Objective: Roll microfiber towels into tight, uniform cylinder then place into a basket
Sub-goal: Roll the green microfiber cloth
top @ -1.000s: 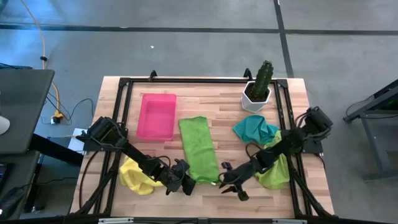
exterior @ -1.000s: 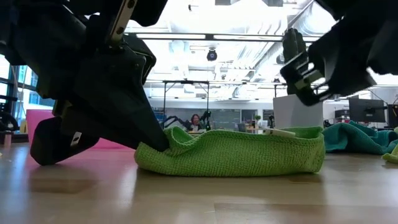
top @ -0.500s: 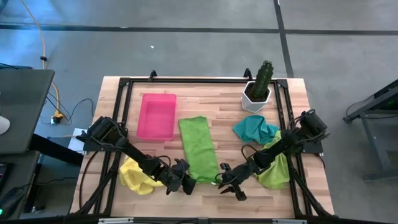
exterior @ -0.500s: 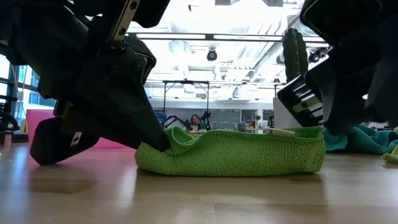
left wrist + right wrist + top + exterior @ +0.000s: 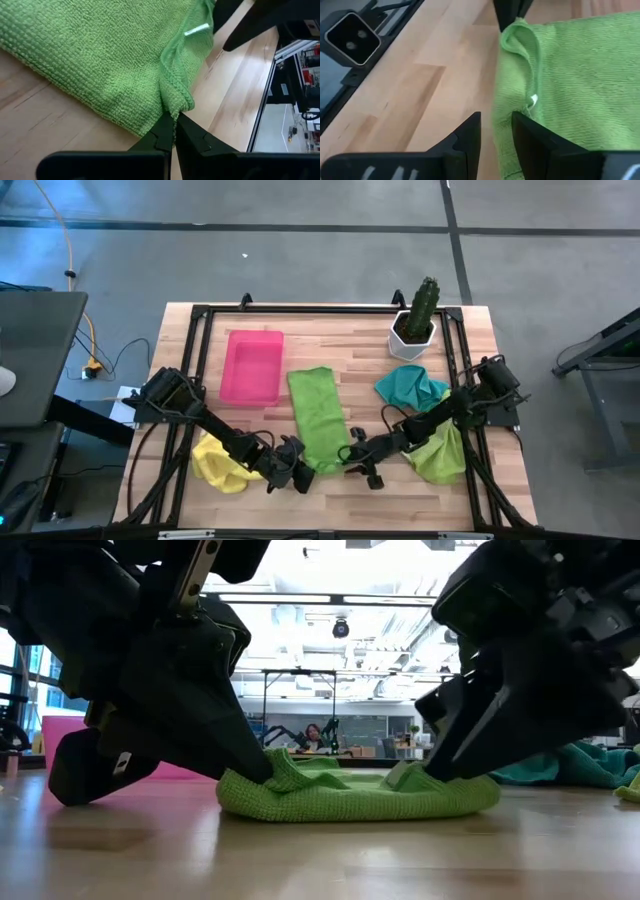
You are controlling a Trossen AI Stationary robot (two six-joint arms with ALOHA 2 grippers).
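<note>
A lime green towel [image 5: 320, 420] lies spread lengthwise on the table's middle; its near end is rumpled [image 5: 350, 795]. My left gripper [image 5: 173, 131] is shut on the towel's near left corner. My right gripper [image 5: 496, 131] stands open at the near right corner, with the towel's side edge between its fingers. The pink basket [image 5: 252, 365] sits to the far left of the towel. A yellow towel [image 5: 218, 460] lies under my left arm. A teal towel [image 5: 408, 388] and another green towel [image 5: 440, 452] lie at the right. My left gripper pinches the towel's near left corner [image 5: 176, 106] between its two fingertips, slanting down from the table's left. The corner is bunched into a ridge, raised a little; the rest lies on the table. My right gripper comes slanting down from the table's right onto the near right corner [image 5: 420, 780]. One finger [image 5: 527, 135] is on the cloth, the other over bare wood, and the corner is flattened under them.
A white pot with a cactus [image 5: 415, 325] stands at the far right. A black frame [image 5: 300, 310] runs around the table's edge. Bare wood lies near the table's front edge [image 5: 330, 505].
My right gripper has gone down and toward the table's left onto the towel's near right corner, fingers equally wide apart throughout. That end of the towel, raised before, now lies lower and flatter. The left corner stays held as it was.
</note>
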